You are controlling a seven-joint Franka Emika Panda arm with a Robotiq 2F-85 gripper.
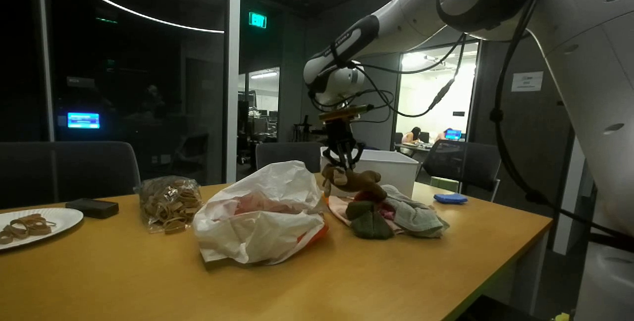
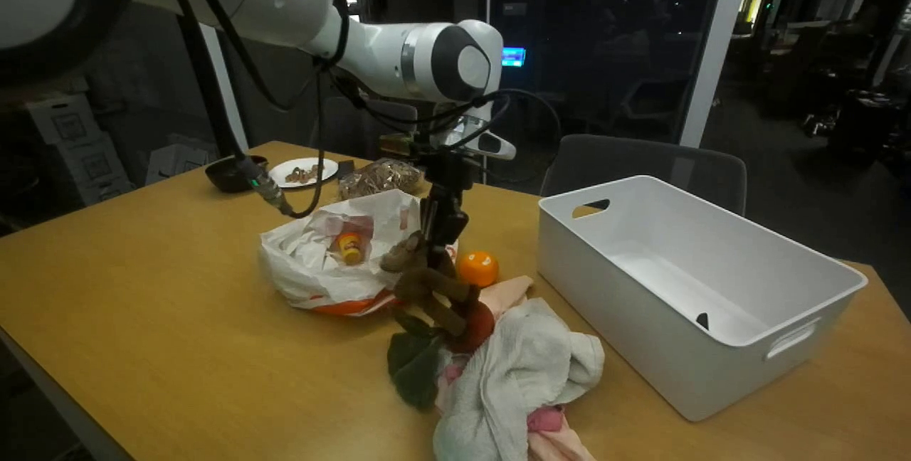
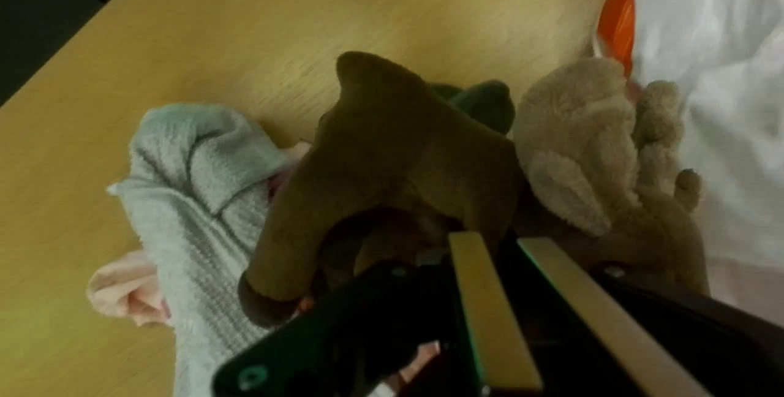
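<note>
Dim overall; a bright far room [image 1: 426, 88] and a curved white light [image 1: 126, 12] at left stand out in an exterior view. In the wrist view, detail looks soft, the plush toy [image 3: 398, 146] deeply shaded.

A brown plush animal [image 3: 450, 170], legs downward, is clasped behind its paler head by the pincer [image 3: 499, 242].

On the wooden table [image 1: 356, 281]: white plate [image 1: 67, 216] bearing brown bands [image 1: 30, 227], just beside a dark block [image 1: 92, 207]; then clear bag [image 1: 166, 199] packed with similar bands; in an exterior view, black bowl [image 2: 226, 181] near the plate. Near the table's edge, flat blue object [image 1: 450, 198]. Behind the table, dark chairs [image 1: 69, 167]. Background: green exit sign [image 1: 257, 20], lit blue screen [image 1: 83, 120], paper notice [image 1: 526, 81], two people [image 1: 412, 135] in a bright room [image 1: 421, 93]; in an exterior view, stacked pale boxes [image 2: 92, 159].
</note>
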